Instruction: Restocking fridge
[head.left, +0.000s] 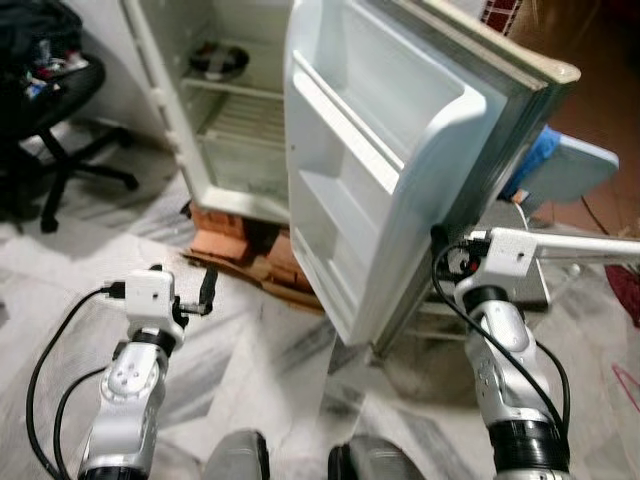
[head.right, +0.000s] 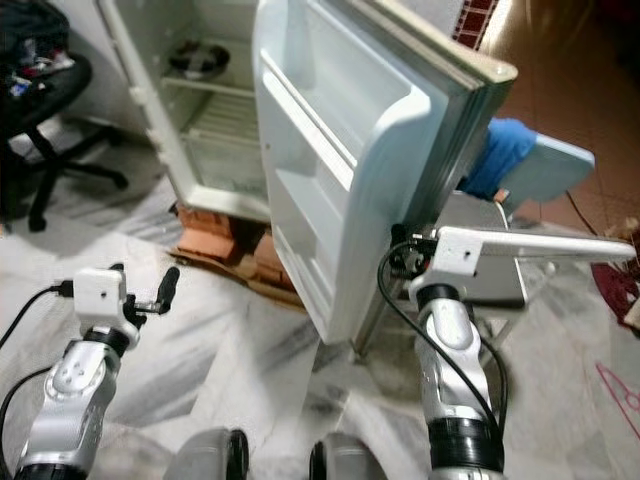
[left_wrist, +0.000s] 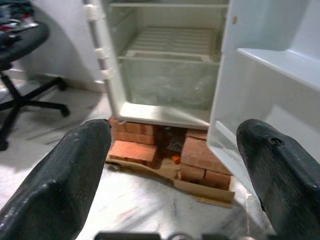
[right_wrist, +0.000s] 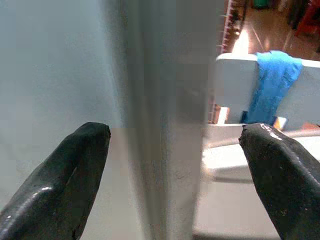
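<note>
The white fridge stands open on red bricks at the upper left. Its shelves look bare apart from a dark round bowl on an upper shelf. A clear crisper drawer sits at the bottom. The fridge door swings out toward me, its inner racks holding nothing. My right gripper is open, with one finger on each side of the door's outer edge, low down. Over the marble floor at lower left, my left gripper is open, holds nothing and points at the fridge base.
A black office chair piled with dark things stands at the far left. Behind the door is a pale blue-grey seat with a blue cloth draped over it. Flattened cardboard lies under the bricks. Marble floor lies before me.
</note>
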